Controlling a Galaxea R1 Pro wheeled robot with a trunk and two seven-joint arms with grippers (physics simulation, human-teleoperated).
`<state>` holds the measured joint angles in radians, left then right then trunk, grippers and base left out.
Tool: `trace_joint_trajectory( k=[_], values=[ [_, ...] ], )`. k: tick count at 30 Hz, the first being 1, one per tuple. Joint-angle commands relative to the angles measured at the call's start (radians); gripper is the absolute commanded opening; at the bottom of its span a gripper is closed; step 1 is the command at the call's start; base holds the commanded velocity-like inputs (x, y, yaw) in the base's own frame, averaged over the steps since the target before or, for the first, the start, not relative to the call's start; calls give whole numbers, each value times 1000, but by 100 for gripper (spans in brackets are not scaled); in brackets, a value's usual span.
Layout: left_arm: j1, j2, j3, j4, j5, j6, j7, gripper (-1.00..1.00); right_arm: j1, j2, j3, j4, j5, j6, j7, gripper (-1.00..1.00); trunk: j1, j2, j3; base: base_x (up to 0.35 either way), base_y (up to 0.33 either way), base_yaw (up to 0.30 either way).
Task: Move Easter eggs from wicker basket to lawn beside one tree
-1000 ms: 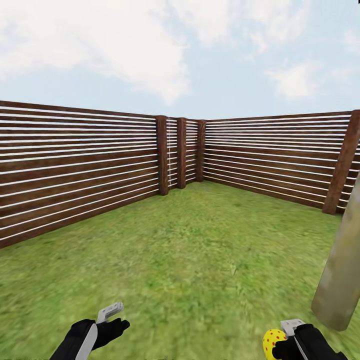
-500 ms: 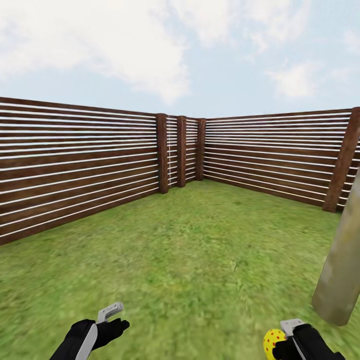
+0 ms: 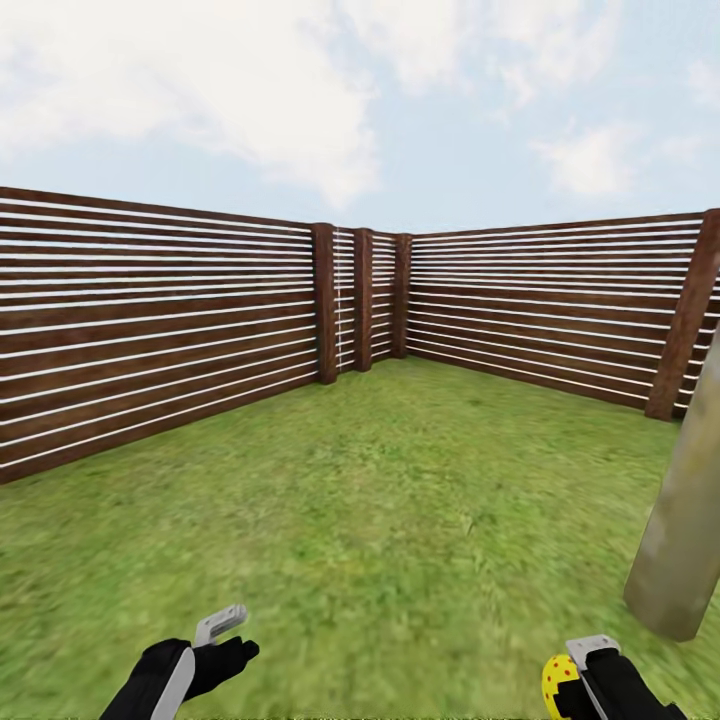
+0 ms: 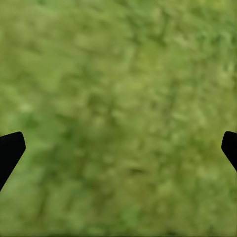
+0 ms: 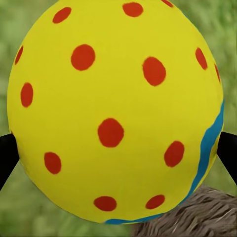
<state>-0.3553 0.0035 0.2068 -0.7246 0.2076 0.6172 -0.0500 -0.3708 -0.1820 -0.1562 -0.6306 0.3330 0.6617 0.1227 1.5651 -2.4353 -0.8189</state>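
Delivery is the step in hand: the right gripper pinches 1 egg low over the lawn, just beside the tree trunk. The left gripper hangs spread and empty. Next, I judge, lower the egg and release it by the trunk.

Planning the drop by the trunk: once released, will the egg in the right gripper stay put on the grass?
The Easter egg is smooth and rounded, so it may roll a little. The lawn looks flat and grassy, probably stopping it quickly. Its hard-looking shell likely won't deform.
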Motion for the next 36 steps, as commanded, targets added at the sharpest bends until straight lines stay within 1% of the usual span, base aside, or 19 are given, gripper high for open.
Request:
trace_joint_trajectory(
  k=[1,9,36],
  values=[
    [-1,0,3,-1,-1,6,-4,100,0,1,-3,-2,11,3,9,-100,4,-8,-4,0,0,0],
    [-1,0,2,-1,-1,6,-5,100,0,0,-3,-1,12,4,9,-100,34,-64,-29,0,0,0],
    [-1,0,2,0,-1,6,-4,100,0,3,-3,2,12,2,9,-100,47,-71,-134,0,0,0]
  ],
)
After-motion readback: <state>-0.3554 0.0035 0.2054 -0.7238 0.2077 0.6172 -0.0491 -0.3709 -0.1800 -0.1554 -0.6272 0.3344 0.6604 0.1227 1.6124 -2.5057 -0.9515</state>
